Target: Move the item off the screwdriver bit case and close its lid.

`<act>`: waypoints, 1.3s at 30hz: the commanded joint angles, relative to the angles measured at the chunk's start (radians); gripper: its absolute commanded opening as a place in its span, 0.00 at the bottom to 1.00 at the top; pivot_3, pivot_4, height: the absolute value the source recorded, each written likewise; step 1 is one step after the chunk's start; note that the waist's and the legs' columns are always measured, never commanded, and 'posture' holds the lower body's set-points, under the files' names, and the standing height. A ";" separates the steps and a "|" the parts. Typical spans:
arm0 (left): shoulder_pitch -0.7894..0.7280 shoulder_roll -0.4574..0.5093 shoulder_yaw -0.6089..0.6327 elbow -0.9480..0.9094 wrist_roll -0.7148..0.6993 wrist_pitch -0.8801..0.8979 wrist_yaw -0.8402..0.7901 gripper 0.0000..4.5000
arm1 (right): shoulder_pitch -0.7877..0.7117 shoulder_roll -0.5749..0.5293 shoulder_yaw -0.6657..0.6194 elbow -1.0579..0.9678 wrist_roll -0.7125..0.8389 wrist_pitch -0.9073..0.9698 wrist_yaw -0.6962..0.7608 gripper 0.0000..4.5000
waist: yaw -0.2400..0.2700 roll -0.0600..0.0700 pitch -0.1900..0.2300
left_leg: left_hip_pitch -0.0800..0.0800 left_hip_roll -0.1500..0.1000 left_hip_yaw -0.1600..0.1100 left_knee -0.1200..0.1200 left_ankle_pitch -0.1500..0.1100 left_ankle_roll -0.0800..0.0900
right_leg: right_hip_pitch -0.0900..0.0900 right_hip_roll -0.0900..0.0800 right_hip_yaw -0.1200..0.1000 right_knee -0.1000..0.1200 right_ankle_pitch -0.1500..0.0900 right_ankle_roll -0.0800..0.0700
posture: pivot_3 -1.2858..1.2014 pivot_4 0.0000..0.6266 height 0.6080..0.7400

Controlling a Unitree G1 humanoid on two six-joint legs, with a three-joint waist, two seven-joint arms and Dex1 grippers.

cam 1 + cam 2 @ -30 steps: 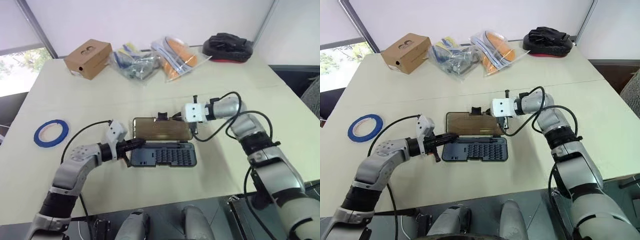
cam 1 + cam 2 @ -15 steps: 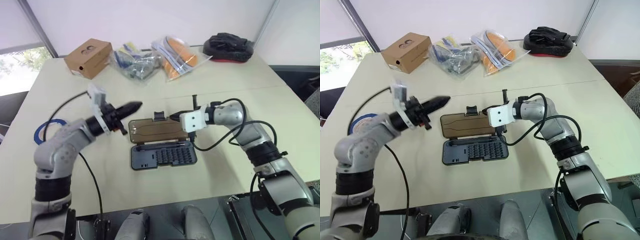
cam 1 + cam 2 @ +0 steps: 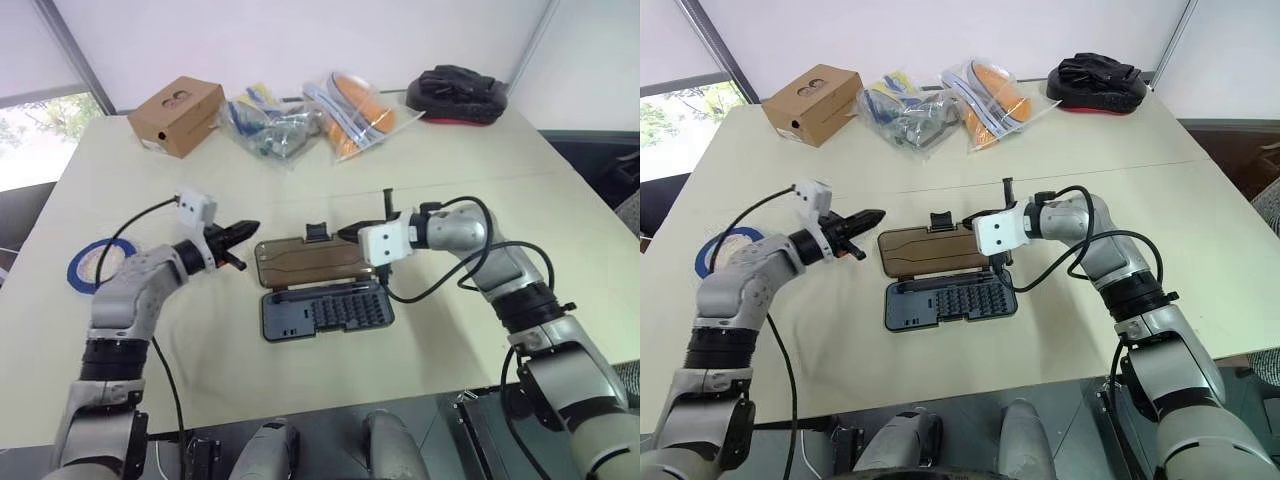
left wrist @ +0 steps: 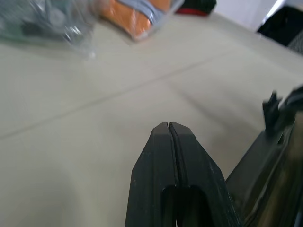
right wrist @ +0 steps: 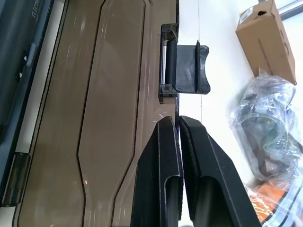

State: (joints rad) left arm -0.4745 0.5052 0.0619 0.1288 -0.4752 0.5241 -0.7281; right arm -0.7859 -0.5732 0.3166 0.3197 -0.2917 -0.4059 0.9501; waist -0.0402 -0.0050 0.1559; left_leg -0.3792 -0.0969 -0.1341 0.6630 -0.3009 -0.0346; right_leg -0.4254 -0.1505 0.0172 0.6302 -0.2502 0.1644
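Fingers of both grippers are being kept pressed together; the left gripper (image 3: 243, 229) has been lifted off the case (image 3: 325, 310), while the lid's (image 3: 315, 262) far edge is being pinched by the right gripper (image 5: 179, 124), still lying open.

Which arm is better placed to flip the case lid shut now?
The right. Its tool is pinched on the far edge of the smoky brown translucent lid, beside the black latch. The left tool is shut, in the air off the dark grey-blue bit case's left side.
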 commanded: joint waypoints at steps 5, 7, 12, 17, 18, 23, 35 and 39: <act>-0.016 -0.011 -0.075 0.089 0.078 -0.082 -0.108 0.00 | -0.020 -0.013 -0.012 -0.052 0.014 0.012 -0.005 0.02 | -0.001 0.000 0.000 | 0.000 0.000 0.000 0.000 0.000 0.000 | 0.000 0.000 0.000 0.000 0.000 0.000 | 0.52 0.24 1.00; -0.020 -0.015 -0.074 0.091 0.077 -0.083 -0.121 0.00 | -0.018 -0.014 -0.014 -0.057 0.017 0.019 -0.002 0.02 | -0.001 0.000 0.000 | 0.000 0.000 0.000 0.000 0.000 0.000 | -0.001 0.000 0.000 0.000 0.000 0.000 | 0.52 0.24 1.00; -0.030 -0.028 -0.058 0.098 0.069 -0.083 -0.133 0.00 | -0.014 -0.020 -0.019 -0.069 0.026 0.041 0.007 0.22 | 0.000 0.000 0.000 | -0.001 0.000 0.000 0.000 0.000 0.000 | -0.001 0.000 0.000 0.000 0.000 0.000 | 0.52 0.24 1.00; -0.037 -0.034 -0.054 0.107 0.070 -0.090 -0.147 0.00 | -0.013 -0.038 -0.030 -0.107 0.051 0.111 0.047 0.78 | 0.000 0.000 0.000 | -0.001 0.000 0.000 0.000 0.000 0.000 | -0.001 0.000 0.000 0.000 0.000 0.000 | 0.52 0.24 1.00; -0.040 -0.034 -0.055 0.107 0.068 -0.089 -0.152 0.00 | -0.012 -0.049 -0.038 -0.128 0.069 0.139 0.067 0.89 | 0.000 0.000 0.000 | -0.001 0.000 0.000 0.000 0.000 0.000 | -0.001 0.000 0.000 0.000 0.000 0.000 | 0.52 0.24 1.00; -0.050 -0.031 -0.067 0.081 0.055 -0.072 -0.192 0.00 | -0.010 -0.137 -0.114 -0.268 0.197 0.358 0.184 1.00 | 0.005 0.000 0.000 | -0.002 0.000 0.000 0.001 0.000 0.000 | -0.001 0.000 -0.001 0.000 0.000 0.000 | 0.52 0.24 1.00; -0.004 0.077 -0.107 -0.152 -0.041 0.073 -0.412 0.00 | 0.049 -0.263 -0.297 -0.497 0.401 0.711 0.189 1.00 | 0.022 0.000 0.000 | -0.005 0.001 0.000 0.002 0.000 0.001 | -0.003 0.000 0.000 0.000 0.000 0.000 | 0.52 0.24 1.00; 0.048 0.140 -0.170 -0.225 -0.038 0.104 -0.494 0.00 | 0.074 -0.267 -0.294 -0.512 0.402 0.720 0.164 1.00 | 0.024 0.000 0.000 | -0.005 0.002 0.000 0.002 -0.001 0.001 | -0.003 -0.001 0.000 0.000 0.000 0.000 | 0.52 0.24 1.00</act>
State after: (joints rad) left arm -0.4326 0.6292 -0.0885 -0.0555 -0.5031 0.6236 -1.1903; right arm -0.7111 -0.8265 0.0533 -0.1541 0.0964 0.3171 1.1294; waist -0.0159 -0.0054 0.1563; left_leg -0.3839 -0.0946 -0.1336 0.6650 -0.3016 -0.0332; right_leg -0.4282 -0.1512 0.0171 0.6297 -0.2502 0.1645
